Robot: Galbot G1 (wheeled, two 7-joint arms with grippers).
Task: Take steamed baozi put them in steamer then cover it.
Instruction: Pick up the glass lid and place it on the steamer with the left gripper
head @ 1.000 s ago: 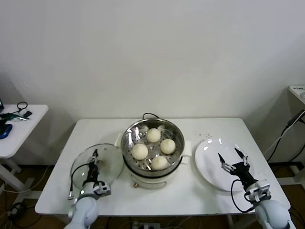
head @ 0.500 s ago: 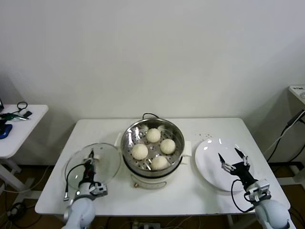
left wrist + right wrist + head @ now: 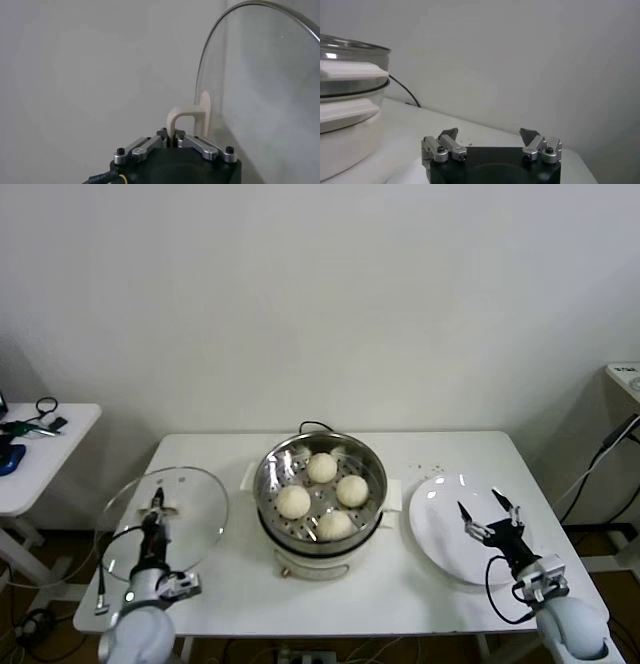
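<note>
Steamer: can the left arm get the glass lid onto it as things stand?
Probably yes. The left gripper holds the glass lid raised beside the steamer; nothing stands between, and the right gripper hovers open over the plate.

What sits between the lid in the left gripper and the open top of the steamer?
Nothing visible. The left gripper holds the cover by its handle, raised at the table's left edge. The steamer stands open with four baozi lying below its rim. The right gripper waits over the plate.
</note>
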